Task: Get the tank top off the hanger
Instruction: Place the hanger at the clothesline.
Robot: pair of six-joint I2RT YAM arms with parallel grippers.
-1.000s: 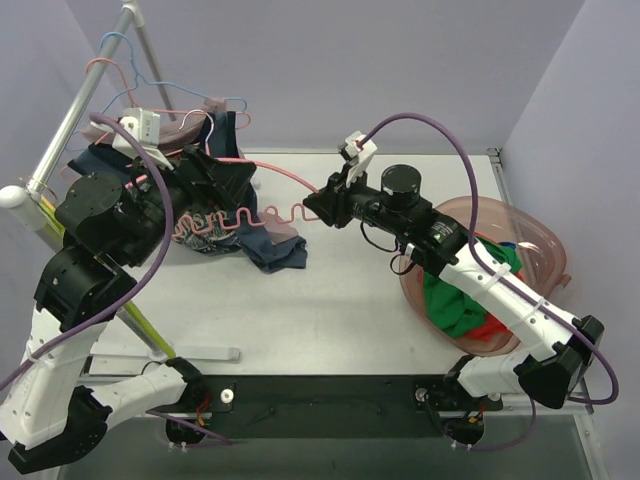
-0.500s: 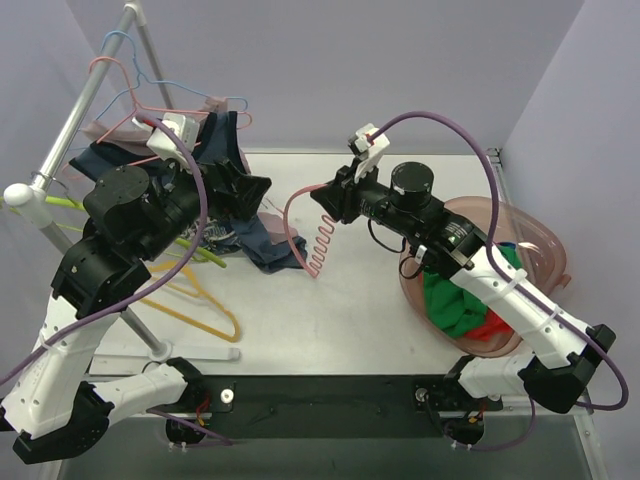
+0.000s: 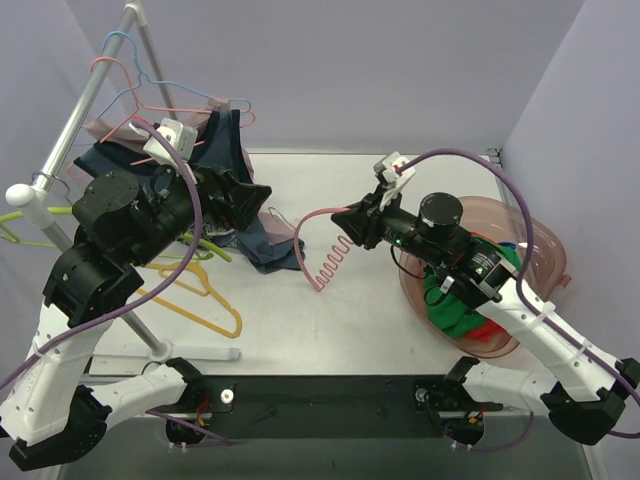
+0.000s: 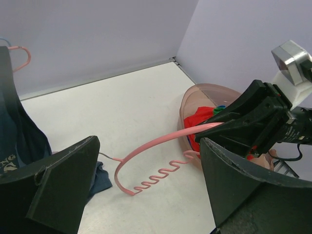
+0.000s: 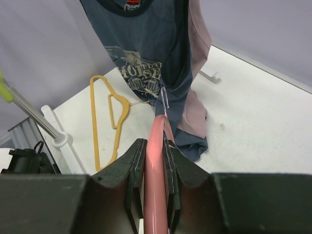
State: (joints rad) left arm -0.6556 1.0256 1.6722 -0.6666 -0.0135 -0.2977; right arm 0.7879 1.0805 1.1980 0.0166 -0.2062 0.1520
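Far left of the pink hanger (image 5: 155,131): a clothes rack (image 3: 62,140). A yellow hanger (image 3: 205,300) lies flat on the counter (image 3: 380,320), down-left of the pink one and apart from it.

Left claw (image 3: 252,203): jaws spread wide, holding nothing, just left of the pink hanger's metal hook end. We judge it waits there to take the pink hanger.

Tank top (image 5: 146,58): navy, printed chest, hanging upright just beyond the hook end, hem on the counter, a dusty-pink garment (image 5: 197,44) behind it. Its shoulders look to be off the pink hanger. Whether the hook tip snags the cloth we cannot tell.

Right claw (image 3: 355,220): clamped shut on the pink hanger's arm, holding it off the counter, likely to draw it clear of the cloth. Right of that hanger, a pink basin (image 3: 545,245) holds red and green clothes.
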